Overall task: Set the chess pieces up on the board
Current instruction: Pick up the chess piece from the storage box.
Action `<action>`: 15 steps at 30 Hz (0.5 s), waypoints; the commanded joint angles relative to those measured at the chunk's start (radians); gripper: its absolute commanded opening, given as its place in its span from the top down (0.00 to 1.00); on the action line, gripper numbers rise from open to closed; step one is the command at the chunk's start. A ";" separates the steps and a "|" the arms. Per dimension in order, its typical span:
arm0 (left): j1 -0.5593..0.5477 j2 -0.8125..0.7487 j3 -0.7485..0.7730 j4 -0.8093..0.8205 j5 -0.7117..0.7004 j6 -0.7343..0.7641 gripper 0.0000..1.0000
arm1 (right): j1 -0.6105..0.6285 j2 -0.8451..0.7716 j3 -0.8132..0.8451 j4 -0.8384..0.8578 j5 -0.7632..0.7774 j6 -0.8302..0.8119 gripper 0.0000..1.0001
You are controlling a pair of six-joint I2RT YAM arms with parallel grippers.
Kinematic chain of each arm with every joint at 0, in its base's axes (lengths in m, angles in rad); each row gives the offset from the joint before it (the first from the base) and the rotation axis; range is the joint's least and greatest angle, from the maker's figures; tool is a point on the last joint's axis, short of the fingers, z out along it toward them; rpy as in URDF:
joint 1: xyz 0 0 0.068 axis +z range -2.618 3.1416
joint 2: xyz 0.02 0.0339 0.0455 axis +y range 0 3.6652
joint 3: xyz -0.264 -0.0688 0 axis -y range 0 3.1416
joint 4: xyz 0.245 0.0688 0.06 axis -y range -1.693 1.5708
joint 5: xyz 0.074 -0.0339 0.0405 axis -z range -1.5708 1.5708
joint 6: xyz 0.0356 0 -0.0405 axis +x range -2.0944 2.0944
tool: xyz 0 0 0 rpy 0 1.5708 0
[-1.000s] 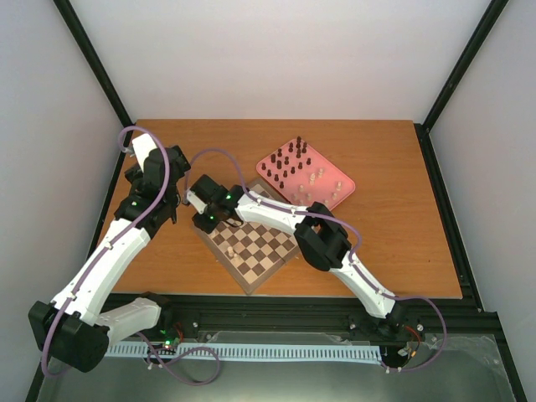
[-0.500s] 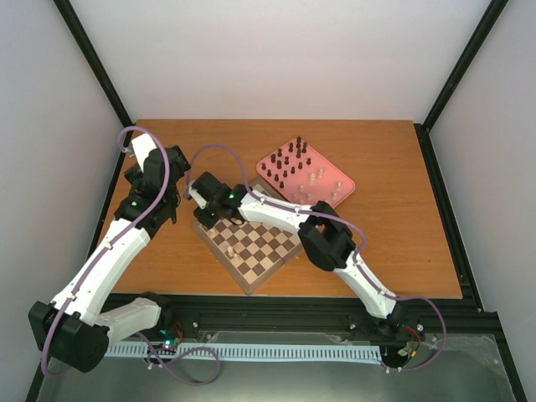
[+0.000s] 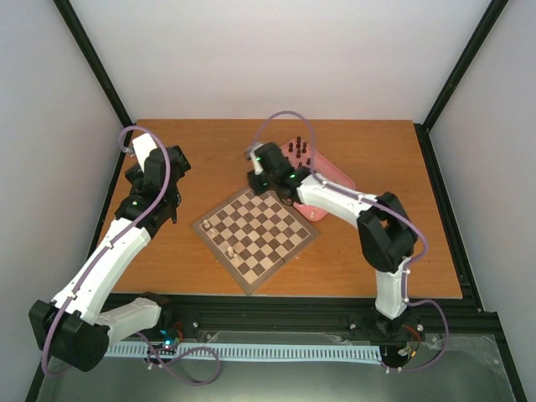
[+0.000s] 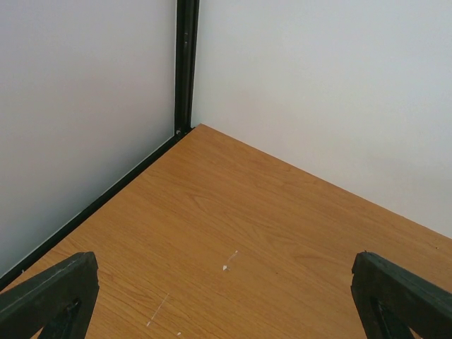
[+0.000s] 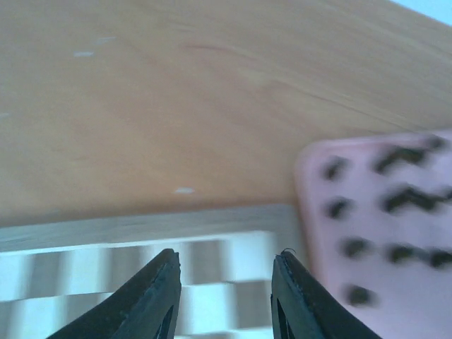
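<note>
We see the pink tray (image 5: pixel 314 244), rounded at its corner, holding blurred dark chess pieces (image 5: pixel 402 159) just right of our right pincer (image 5: pixel 226 258). That pincer is partly open and grips nothing, over the far corner of the checkered wooden board (image 3: pixel 260 230). A few cream pieces (image 3: pixel 231 249) stand on it. Our left pincer (image 4: pixel 226 300) gapes wide, empty, above the wood-grain tabletop (image 4: pixel 233 212).
</note>
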 commanded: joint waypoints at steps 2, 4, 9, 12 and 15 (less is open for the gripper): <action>0.005 0.001 -0.001 0.011 0.015 0.009 0.00 | -0.176 -0.072 -0.138 0.033 0.183 0.104 0.63; 0.005 0.006 0.001 0.012 0.017 0.009 0.00 | -0.217 -0.079 -0.165 0.021 0.262 0.124 0.63; 0.005 0.032 0.014 0.010 0.014 0.010 0.00 | -0.296 -0.098 -0.230 0.027 0.313 0.161 0.63; 0.005 0.044 0.017 0.013 0.020 0.009 0.00 | -0.341 -0.119 -0.269 0.070 0.306 0.174 0.63; 0.004 0.053 0.018 0.020 0.029 0.011 0.00 | -0.375 -0.118 -0.275 0.085 0.304 0.183 0.63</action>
